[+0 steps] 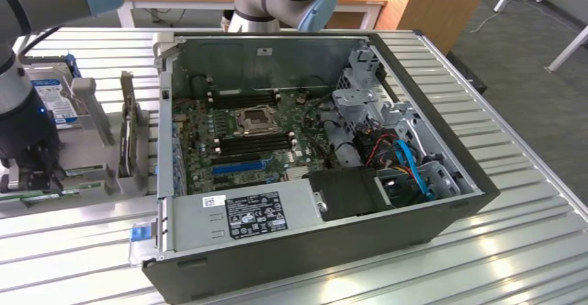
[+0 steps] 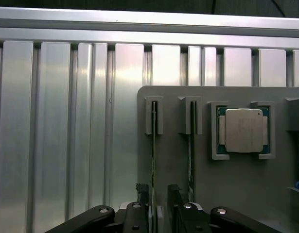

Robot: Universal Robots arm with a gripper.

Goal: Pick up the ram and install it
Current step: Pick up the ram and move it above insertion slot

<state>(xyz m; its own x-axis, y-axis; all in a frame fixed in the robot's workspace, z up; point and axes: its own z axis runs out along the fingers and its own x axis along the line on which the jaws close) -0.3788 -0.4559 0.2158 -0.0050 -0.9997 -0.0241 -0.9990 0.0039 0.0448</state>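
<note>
Claw (image 2: 158, 194) partly open, astride the ram (image 2: 154, 145)
The ram stands on edge in a slot of the grey holder (image 2: 237, 189) on the desk (image 2: 52, 136), directly under the claw. Its long axis runs between the jaws, which seemingly don't touch it.

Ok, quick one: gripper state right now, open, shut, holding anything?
Gripper: open, holding nothing; its jaws straddle the ram, which stands on edge in the grey holder, and are not closed on it.
</note>
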